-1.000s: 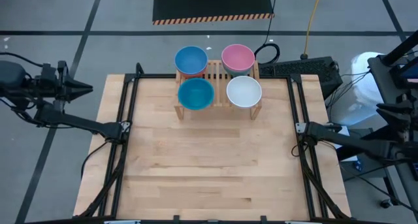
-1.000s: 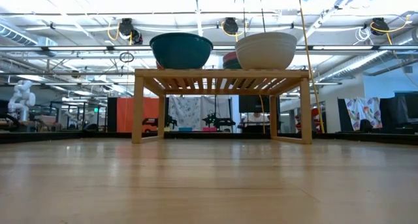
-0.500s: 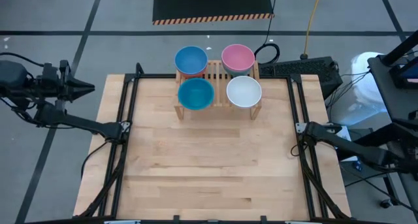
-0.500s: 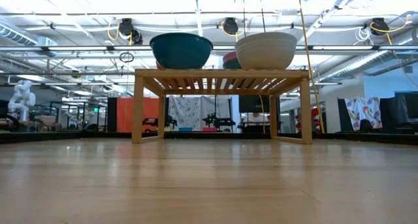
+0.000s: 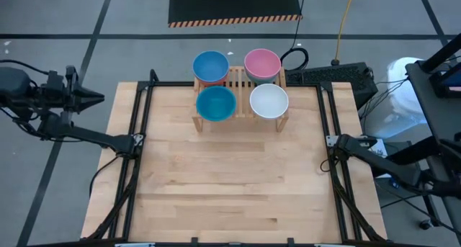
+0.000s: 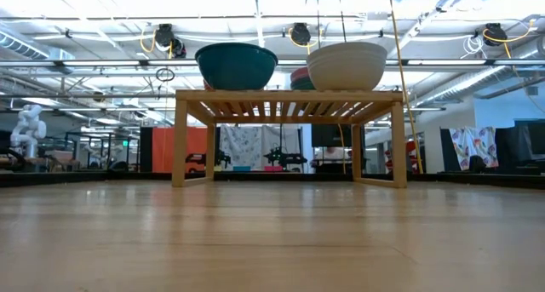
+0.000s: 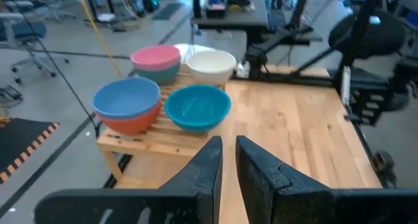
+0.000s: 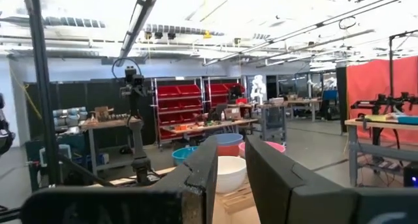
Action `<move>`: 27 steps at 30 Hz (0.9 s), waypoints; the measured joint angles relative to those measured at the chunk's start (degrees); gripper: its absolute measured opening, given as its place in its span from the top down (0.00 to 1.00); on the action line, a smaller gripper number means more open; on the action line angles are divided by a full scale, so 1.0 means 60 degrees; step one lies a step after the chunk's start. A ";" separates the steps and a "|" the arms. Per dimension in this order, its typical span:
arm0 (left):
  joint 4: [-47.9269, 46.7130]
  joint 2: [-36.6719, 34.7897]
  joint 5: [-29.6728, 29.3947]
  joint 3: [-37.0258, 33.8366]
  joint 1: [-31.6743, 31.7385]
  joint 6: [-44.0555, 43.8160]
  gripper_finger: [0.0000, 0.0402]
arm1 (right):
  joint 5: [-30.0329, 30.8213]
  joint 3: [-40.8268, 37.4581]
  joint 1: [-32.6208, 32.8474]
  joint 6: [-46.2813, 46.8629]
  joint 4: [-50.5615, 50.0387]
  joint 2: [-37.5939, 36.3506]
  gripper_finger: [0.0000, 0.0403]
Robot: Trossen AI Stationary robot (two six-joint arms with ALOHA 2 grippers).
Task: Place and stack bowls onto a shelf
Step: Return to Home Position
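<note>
The light-wood slatted shelf (image 5: 241,88) stands at the table's far edge on its short legs (image 6: 180,143). On its top, the light blue bowl (image 5: 210,65) is nested in the red bowl (image 7: 130,124) at the far left. The pink bowl (image 5: 262,62) is nested in the dark green bowl (image 7: 157,72) at the far right. The teal bowl (image 5: 216,103) and the white bowl (image 5: 269,101) sit alone in the near row. My left gripper (image 5: 99,97) is part open and empty beyond the table's left edge. My right gripper (image 8: 230,165) is part open and empty, beyond the table's right edge.
The wooden tabletop (image 5: 230,175) lies bare in front of the shelf, with dark frame rails (image 5: 140,132) along its left and right sides. A black box (image 5: 331,78) and cables lie behind the table's far right corner.
My right arm has moved farther out from the table's right edge, and less of it shows in the high view than before. The bowls and the shelf have stayed where they were.
</note>
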 joint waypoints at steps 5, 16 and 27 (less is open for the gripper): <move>-0.0506 -0.0229 0.0225 -0.0045 0.0000 -0.0005 0.87 | -0.0008 -0.0023 -0.0176 0.0148 0.0006 0.0000 0.81; -0.0492 -0.2155 0.0294 -0.1021 0.0030 -0.0193 0.87 | -0.0012 -0.0133 -0.0370 0.0868 0.0002 0.0005 0.81; -0.0246 -0.4556 0.0345 -0.3019 0.0550 -0.0264 0.87 | 0.0024 -0.0149 -0.0631 0.0872 0.0002 0.0005 0.81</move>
